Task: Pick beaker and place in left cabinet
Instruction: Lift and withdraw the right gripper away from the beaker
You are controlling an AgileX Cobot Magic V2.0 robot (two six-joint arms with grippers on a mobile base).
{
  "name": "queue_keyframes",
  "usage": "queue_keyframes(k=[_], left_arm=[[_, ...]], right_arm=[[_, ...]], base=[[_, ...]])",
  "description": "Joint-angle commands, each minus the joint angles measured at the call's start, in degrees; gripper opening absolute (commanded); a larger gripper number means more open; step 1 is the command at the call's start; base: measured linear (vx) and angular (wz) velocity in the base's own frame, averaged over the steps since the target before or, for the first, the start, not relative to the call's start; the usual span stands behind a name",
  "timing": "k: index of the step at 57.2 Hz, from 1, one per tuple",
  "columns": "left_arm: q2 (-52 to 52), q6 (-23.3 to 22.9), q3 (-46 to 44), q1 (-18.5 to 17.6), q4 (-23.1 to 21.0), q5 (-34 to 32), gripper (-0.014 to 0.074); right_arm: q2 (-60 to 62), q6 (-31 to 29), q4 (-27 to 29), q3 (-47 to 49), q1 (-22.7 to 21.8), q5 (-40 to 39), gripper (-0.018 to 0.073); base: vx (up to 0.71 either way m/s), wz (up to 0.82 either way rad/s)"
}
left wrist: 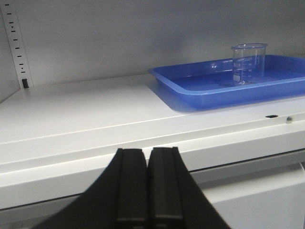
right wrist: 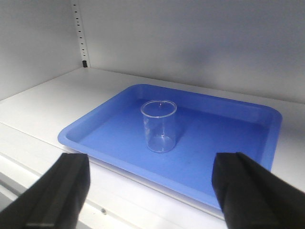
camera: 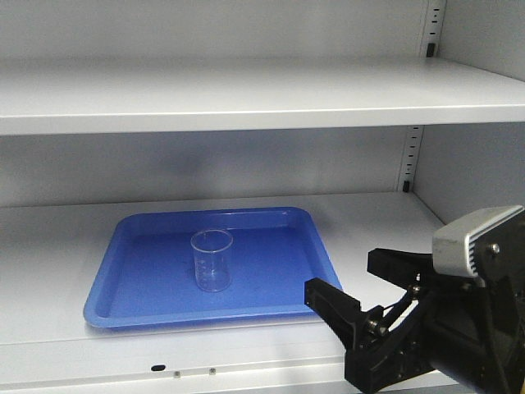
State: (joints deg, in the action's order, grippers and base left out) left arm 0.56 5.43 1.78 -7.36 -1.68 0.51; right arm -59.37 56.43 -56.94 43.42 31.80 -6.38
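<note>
1. The beaker (camera: 212, 260) stands upright near the middle of the blue tray (camera: 131, 283); nothing touches it.
2. The blue tray lies flat on the lower shelf of the left cabinet (camera: 246, 98); a second shelf runs above the tray.
3. The right gripper (camera: 361, 287) sits off the tray's front right corner; its jaws are spread wide, gripping nothing.
4. The left gripper (left wrist: 147, 183) sits below the shelf edge, left of the tray; its fingers are pressed together, empty.

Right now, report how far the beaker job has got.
Done: the beaker stands upright in the blue tray on the cabinet shelf. In hand: nothing; the right tool is open and clear of it, the left tool shut. Left: apparently nothing.
</note>
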Motion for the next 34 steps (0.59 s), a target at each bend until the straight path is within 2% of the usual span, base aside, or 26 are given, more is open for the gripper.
queue_keyframes(k=[1,6,11,13,19,24,27,29,34], left_arm=[[1.09,-0.17,0.93,-0.11,-0.42,-4.80,0.0001],[1.09,-0.17,0.93,-0.11,-0.42,-4.80,0.0001],[1.09,-0.17,0.93,-0.11,-0.42,-4.80,0.0001],[1.09,-0.17,0.93,-0.11,-0.42,-4.80,0.0001],[1.09,-0.17,0.93,-0.11,-0.42,-4.80,0.0001],[1.09,-0.17,0.93,-0.11,-0.42,-4.80,0.0001],[1.09,-0.17,0.93,-0.11,-0.42,-4.80,0.0001],[1.09,-0.17,0.93,-0.11,-0.42,-4.80,0.0001],[1.09,-0.17,0.93,-0.11,-0.42,-4.80,0.0001]], right_arm=[[1.46,-0.53,0.17,1.77,-0.25,-1.20,0.0552],[2.21,-3.96,4.59,1.77,-0.25,0.90,0.0524],[3.52,-12.57,15.54,1.77,-0.32,4.26,0.0460],[4.21,-17.49,21.00,1.77,-0.32,6.01,0.0426],[6.72,-37.24,38.30,1.77,-0.32,11.58,0.0291],[9.21,-54.85,51.53,1.77,-0.32,16.19,0.0137],[10.90,-63.04,57.98,1.77,-0.32,18.61,0.0036],[11.73,-67.67,60.67,1.77,-0.32,20.27,-0.0014],[15.49,-74.69,64.52,0.87,-0.32,22.53,-0.0011]], base=[[0.00,0.00],[0.00,0.00],[0.00,0.00],[0.00,0.00],[0.00,0.00],[0.00,0.00],[0.00,0.00],[0.00,0.00],[0.00,0.00]])
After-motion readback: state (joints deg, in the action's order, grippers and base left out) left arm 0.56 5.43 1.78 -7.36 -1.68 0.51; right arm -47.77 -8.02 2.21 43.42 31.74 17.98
